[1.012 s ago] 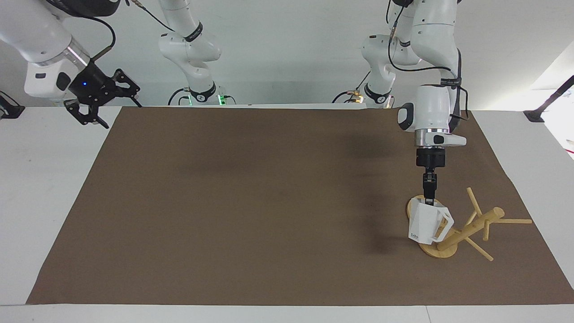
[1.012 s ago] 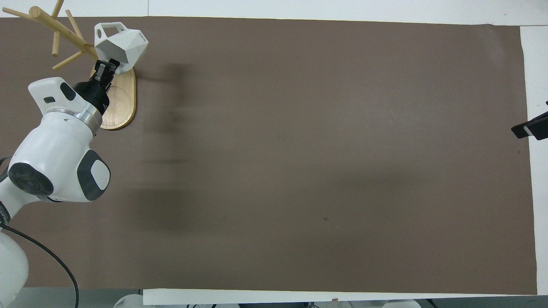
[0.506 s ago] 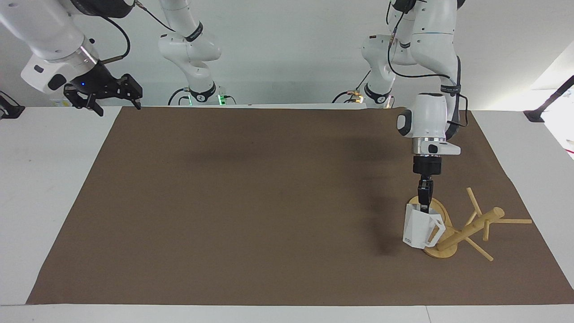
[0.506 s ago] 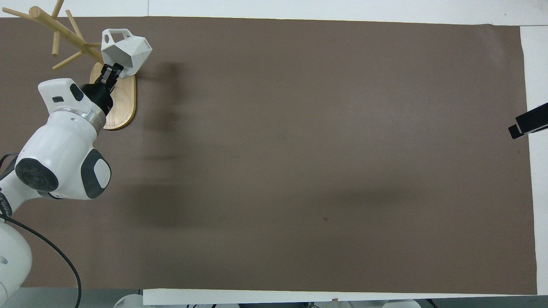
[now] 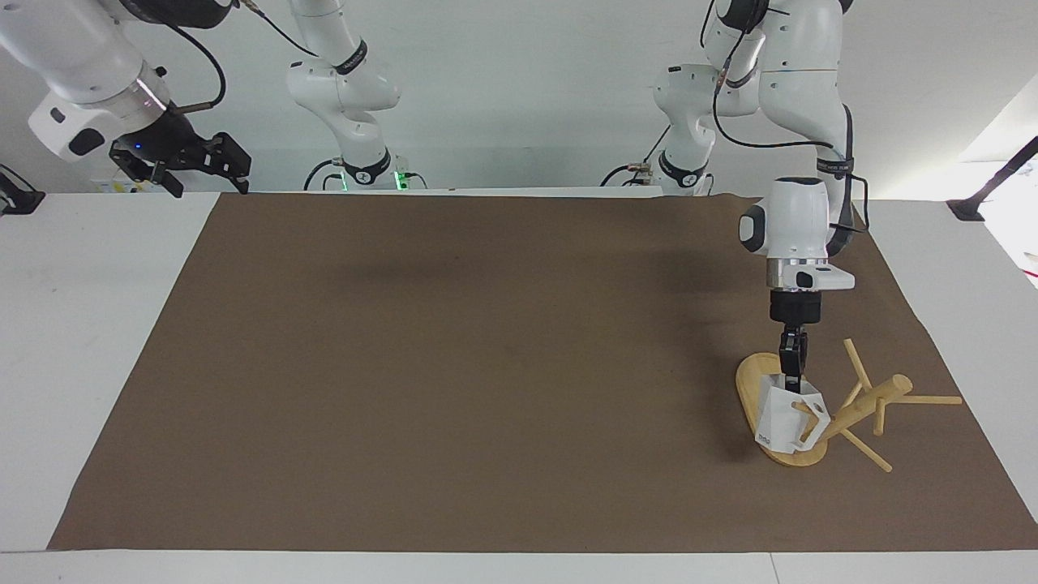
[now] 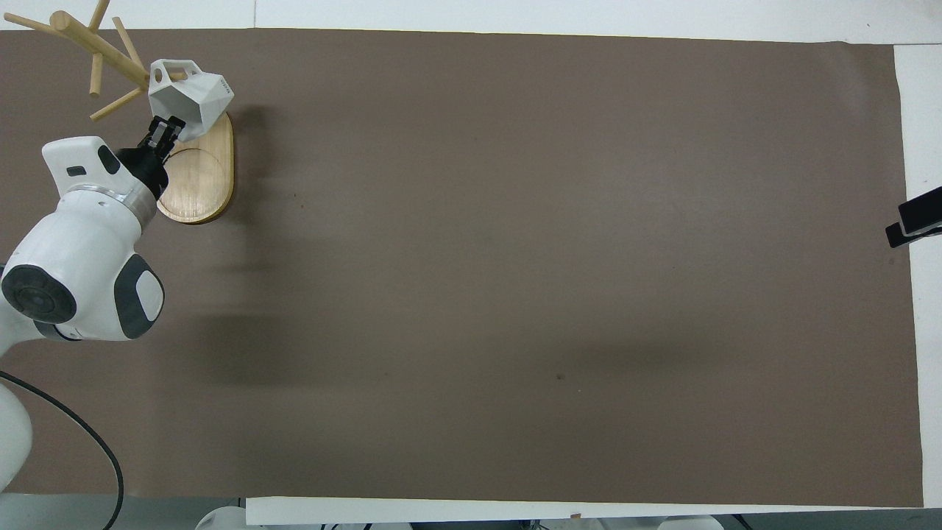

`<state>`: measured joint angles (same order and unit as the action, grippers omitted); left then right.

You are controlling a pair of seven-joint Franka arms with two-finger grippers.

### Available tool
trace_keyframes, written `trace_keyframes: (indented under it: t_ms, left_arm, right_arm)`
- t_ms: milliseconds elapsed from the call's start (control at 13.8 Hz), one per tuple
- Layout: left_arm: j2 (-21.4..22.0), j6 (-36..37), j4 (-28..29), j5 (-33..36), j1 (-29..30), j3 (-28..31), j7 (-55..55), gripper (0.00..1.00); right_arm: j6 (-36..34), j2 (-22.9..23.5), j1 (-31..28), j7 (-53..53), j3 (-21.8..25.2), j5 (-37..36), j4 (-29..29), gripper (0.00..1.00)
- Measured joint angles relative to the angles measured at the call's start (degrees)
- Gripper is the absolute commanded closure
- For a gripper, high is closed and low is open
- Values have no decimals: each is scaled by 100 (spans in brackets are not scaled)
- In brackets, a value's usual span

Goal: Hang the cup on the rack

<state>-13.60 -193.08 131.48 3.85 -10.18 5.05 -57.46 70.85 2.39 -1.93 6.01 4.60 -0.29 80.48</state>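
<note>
The white faceted cup (image 5: 777, 419) hangs from my left gripper (image 5: 791, 380), which is shut on its rim. The cup is low over the bamboo rack's oval base (image 5: 756, 377), at the left arm's end of the table. Its boxy handle (image 5: 813, 414) is against the rack's post (image 5: 864, 407), and a thin peg seems to pass through the loop. In the overhead view the cup (image 6: 193, 97) sits over the base (image 6: 199, 177) with my left gripper (image 6: 166, 129) on its rim. My right gripper (image 5: 188, 165) waits open, off the mat at the right arm's end.
A brown mat (image 5: 486, 365) covers most of the white table. The rack's other pegs (image 5: 932, 399) stick out toward the left arm's end. A black clamp (image 5: 969, 209) stands at the table's edge near the left arm's base.
My left gripper carried the cup lower and toward the rack's post, bringing the handle onto a peg. My right gripper drew back and up a little.
</note>
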Motion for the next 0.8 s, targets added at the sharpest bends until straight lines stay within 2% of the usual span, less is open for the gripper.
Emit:
trace_keyframes:
  t_ms: [145,361,578,795]
  left_arm:
    - [5,919,-331,0,12,-3,-3,0]
    - [153,1798,-703,0,14,-3,-1,0]
    - [805,3589,-968,1,11,-11,137,0]
    - [1632,5688,-1349,6,16,-6,1058,0]
  right_arm:
    - [16,-194,130,-101,41,-9,154,0]
    - [154,-394,317,-151,123,-52,354,0]
    - [267,-386,270,-151,162,-75,433,0]
    - [267,-384,204,-151,187,-77,477,0]
